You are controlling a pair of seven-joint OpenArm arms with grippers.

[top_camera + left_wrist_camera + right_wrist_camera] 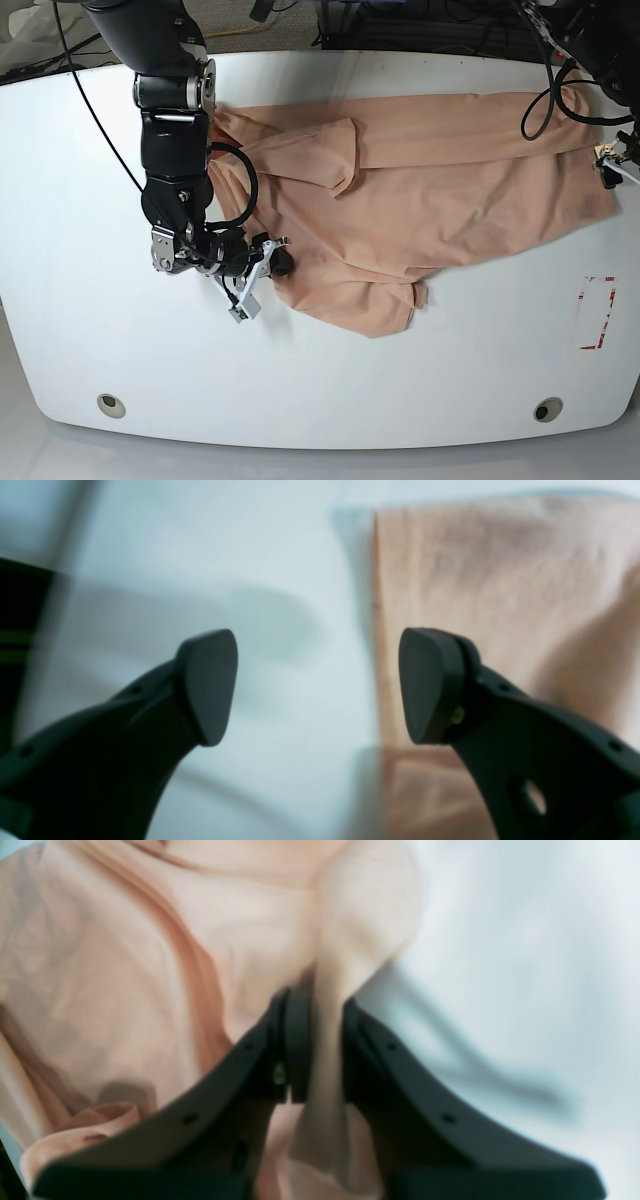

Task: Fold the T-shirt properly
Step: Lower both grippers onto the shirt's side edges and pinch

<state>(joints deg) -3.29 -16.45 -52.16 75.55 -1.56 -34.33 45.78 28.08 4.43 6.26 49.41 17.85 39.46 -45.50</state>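
arm links: glossy black cylindrical segments, silver-grey joint ring on right arm point(175, 130)
cables: black, looped beside both arms
left gripper point(317, 687): matte black curved fingers, rounded flat pads, small screw holes
right gripper point(315, 1050): matte black fingers, screw holes along sides
wrist: white bracket by right gripper

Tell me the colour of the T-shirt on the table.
Plain peach-pink T-shirt; clearest in the base view.

Plain peach T-shirt point(450, 180), white table point(80, 180), black pincers.
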